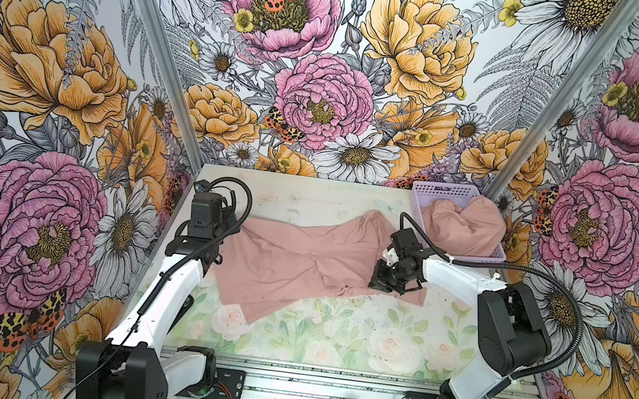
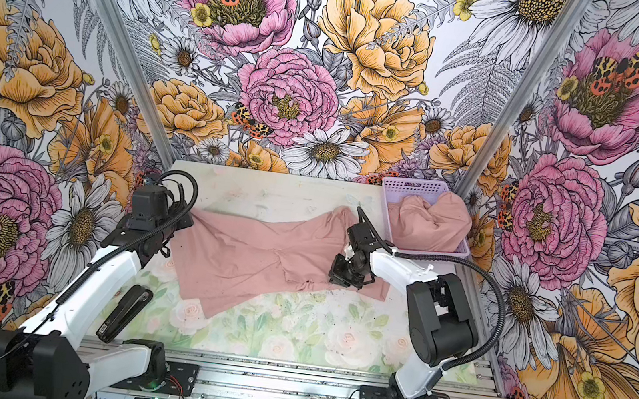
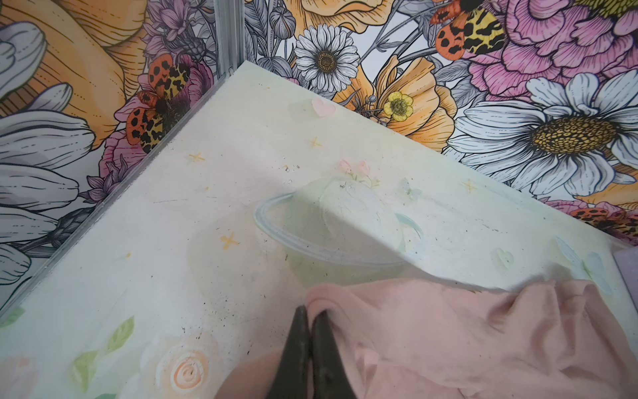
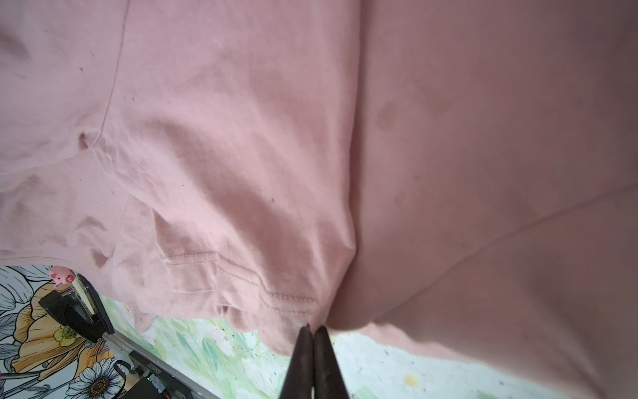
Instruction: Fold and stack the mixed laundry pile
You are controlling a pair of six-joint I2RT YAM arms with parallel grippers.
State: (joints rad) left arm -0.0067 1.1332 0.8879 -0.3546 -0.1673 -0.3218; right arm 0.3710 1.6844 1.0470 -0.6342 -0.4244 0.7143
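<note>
Big painted flowers cover the walls around the desk. On it a pink shirt lies spread out. Both the left gripper and right gripper pinch its edges shut. Pulling apart too hard could make thin cloth slip free.

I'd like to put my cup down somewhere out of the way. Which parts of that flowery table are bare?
Bare: the near strip of the table in front of the pink garment, between the two arms, and the far strip behind it, left of the lavender basket. Crowded: the middle band, where the left gripper and right gripper pinch the garment, and the basket, full of cloth.
</note>
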